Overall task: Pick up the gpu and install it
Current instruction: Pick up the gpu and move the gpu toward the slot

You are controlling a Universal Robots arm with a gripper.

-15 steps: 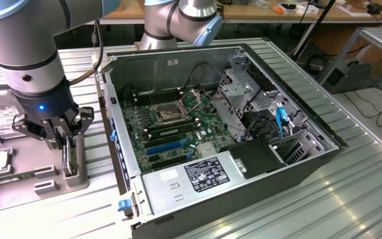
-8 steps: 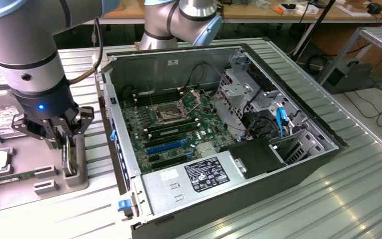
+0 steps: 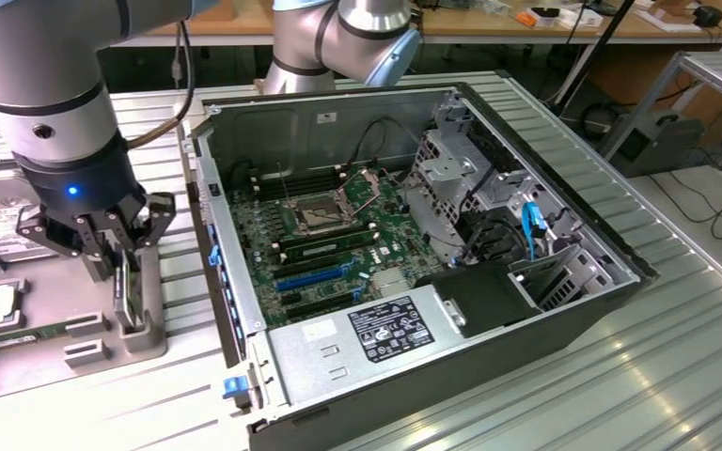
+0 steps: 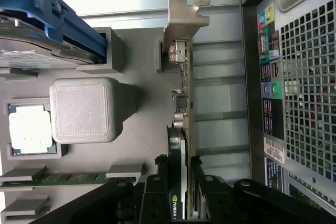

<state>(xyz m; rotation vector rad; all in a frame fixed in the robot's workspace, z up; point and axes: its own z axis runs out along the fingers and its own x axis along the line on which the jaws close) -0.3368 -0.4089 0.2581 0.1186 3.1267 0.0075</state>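
The gpu (image 3: pixel 127 296) stands on its edge in a slot of the grey parts tray (image 3: pixel 35 376), at the exterior view's left of the open computer case (image 3: pixel 562 310). My gripper (image 3: pixel 117 263) has come down over its top edge. In the wrist view the gpu (image 4: pixel 182 103) runs edge-on away from me, its silver bracket (image 4: pixel 184 19) at the far end, and my gripper (image 4: pixel 179 184) is shut on it, one black finger against each face. The motherboard (image 3: pixel 323 235) lies exposed in the case, with a blue expansion slot (image 3: pixel 311 279).
The tray (image 4: pixel 142 145) also holds a hard drive (image 4: pixel 31 51) in a blue frame, a processor chip (image 4: pixel 30 129), a memory stick (image 4: pixel 58 178) and a grey block (image 4: pixel 84 109). The case's rear panel with ports (image 4: pixel 270 77) stands close beside the gpu. A second arm's base (image 3: pixel 336 38) sits behind the case.
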